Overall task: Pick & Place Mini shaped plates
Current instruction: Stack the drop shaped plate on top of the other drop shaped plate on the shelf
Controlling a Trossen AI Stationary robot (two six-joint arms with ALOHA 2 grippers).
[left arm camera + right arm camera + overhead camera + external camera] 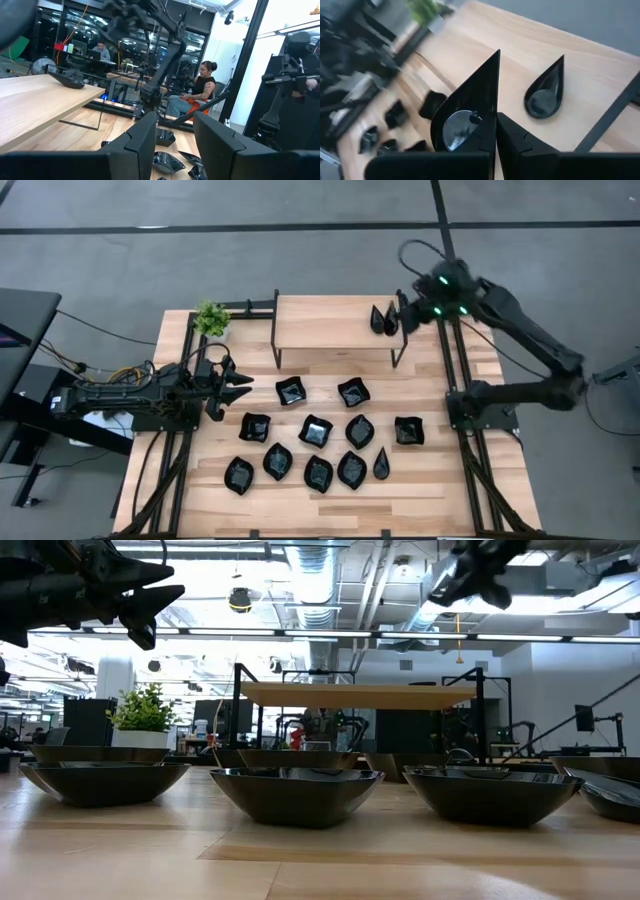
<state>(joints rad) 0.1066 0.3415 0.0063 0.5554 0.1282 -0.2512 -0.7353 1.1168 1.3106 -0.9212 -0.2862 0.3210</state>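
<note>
While the right gripper (400, 316) hangs over the right end of the raised wooden shelf (330, 323) in the high view, it is clenched on a teardrop plate (392, 318), just beside a second teardrop plate (377, 319) lying on the shelf. Left gripper (240, 385) sits off the shelf's left front corner, fingers parted, holding nothing. Eleven more mini shaped plates (315, 430) lie on the table (440, 480) in front of the shelf. Small green plant (211, 318) stands just left of the shelf.

Low view: shelf (355, 694) at mid-frame on black legs; three black plates in the near row in front of it, the middle one (296, 794) closest. Plant (145, 712) left of the shelf. Left gripper (150, 598) high and left of the shelf, fingers apart. Right arm (478, 570) above the shelf's right end; its fingers cannot be made out here.

Left wrist view: own fingers (145, 140) apart, nothing between them. Shelf (35, 102) alongside, one plate (72, 80) on its far end. Beyond the table, two seated people (200, 92).

Right wrist view: fingers (520, 140) closed on the held teardrop plate (465, 120), above the shelf top (600, 80); the resting teardrop plate (546, 92) lies just beside it.
</note>
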